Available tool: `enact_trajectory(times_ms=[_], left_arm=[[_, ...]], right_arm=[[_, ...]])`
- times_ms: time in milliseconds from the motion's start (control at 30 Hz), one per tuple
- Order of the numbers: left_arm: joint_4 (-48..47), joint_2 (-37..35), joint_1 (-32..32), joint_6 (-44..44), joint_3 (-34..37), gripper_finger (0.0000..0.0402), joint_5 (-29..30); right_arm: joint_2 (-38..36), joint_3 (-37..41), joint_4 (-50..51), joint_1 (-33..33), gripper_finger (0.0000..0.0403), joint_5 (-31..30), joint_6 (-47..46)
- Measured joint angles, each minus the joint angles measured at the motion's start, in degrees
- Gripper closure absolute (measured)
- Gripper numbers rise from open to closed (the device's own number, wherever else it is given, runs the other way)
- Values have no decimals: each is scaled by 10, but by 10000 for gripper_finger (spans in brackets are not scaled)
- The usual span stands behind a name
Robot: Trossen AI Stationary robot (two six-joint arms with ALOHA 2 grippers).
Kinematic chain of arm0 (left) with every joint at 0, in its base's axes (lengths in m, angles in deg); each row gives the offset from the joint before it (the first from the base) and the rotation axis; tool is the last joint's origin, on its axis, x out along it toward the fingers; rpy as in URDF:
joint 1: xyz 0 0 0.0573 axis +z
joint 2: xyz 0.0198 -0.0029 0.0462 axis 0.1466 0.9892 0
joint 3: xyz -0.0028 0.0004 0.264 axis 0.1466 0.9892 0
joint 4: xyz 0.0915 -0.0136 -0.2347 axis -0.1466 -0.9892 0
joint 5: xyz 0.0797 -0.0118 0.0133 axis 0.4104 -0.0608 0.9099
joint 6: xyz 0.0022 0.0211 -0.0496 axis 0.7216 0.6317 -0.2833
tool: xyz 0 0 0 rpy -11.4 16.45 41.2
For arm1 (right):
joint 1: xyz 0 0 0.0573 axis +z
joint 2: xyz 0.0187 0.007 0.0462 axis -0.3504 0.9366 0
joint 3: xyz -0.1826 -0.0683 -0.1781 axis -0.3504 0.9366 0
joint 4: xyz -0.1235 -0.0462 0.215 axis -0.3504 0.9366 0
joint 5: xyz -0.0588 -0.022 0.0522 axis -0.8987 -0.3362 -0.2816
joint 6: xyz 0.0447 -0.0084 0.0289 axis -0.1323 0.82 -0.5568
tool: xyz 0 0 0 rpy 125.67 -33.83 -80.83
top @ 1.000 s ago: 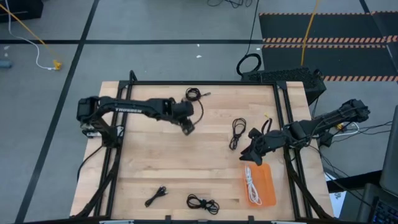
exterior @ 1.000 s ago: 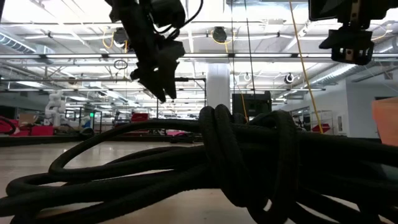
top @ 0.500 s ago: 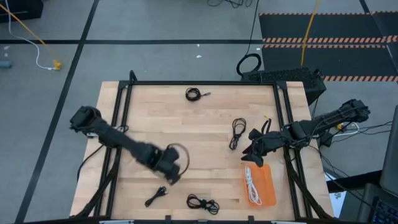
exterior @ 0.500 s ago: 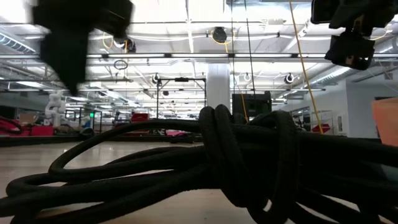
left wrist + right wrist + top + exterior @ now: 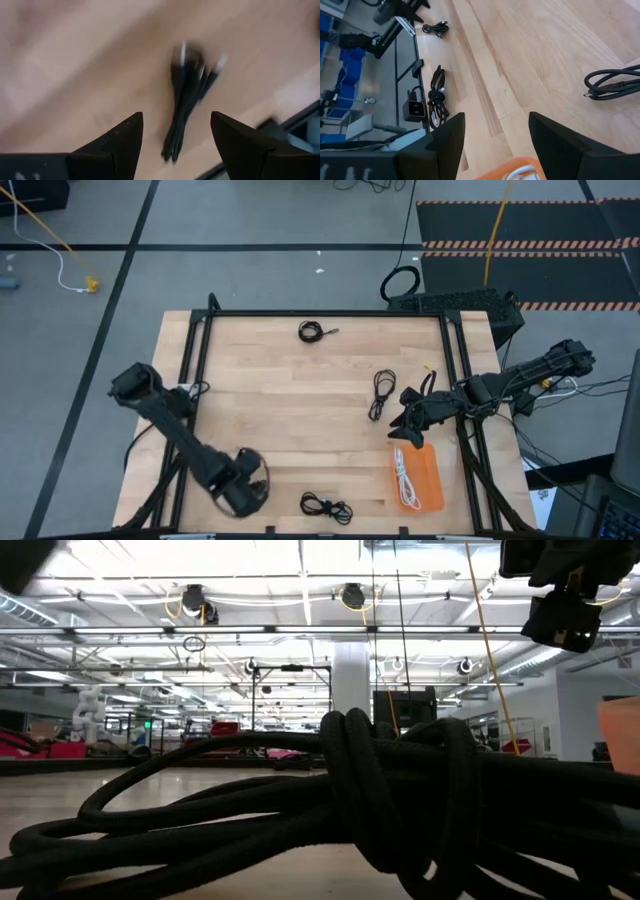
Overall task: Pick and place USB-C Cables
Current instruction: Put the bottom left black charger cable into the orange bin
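Observation:
My left gripper (image 5: 245, 488) is open near the table's near-left corner. In the left wrist view its fingers (image 5: 175, 117) stand apart over a small black cable bundle (image 5: 187, 105), which lies flat on the wood; the gripper hides it from above. My right gripper (image 5: 400, 428) is open and hovers over the far end of the orange tray (image 5: 432, 470). A white cable (image 5: 405, 480) lies in that tray. Other black bundles lie on the table at the far edge (image 5: 312, 331), right of centre (image 5: 381, 393) and at the near edge (image 5: 326, 506).
A black frame (image 5: 200, 340) runs around the tabletop. The low camera (image 5: 415, 110) sits at the near edge with the near-edge bundle (image 5: 380, 800) right in front of it. Bare wood (image 5: 300, 410) lies in the table's middle. A large black cable ring (image 5: 401, 283) lies on the floor beyond.
My left arm has swung from the far middle of the table toward the near edge and the left, ending over the small black bundle near the near-left corner.

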Motion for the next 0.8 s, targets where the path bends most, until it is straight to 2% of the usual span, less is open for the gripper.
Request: enact_trajectory(times_ms=[200, 633, 700, 800], left_arm=[[70, 32, -44, -58, 0, 167, 1], [56, 84, -45, -85, 0, 169, 1], [60, 85, -41, -86, 0, 182, 1], [60, 86, -36, -83, 0, 233, -1]], right_arm=[[0, 0, -2, 0, 193, 0, -6], [0, 0, -3, 0, 193, -3, -6], [0, 0, -3, 0, 193, -3, -6], [0, 0, -3, 0, 193, -3, -5]])
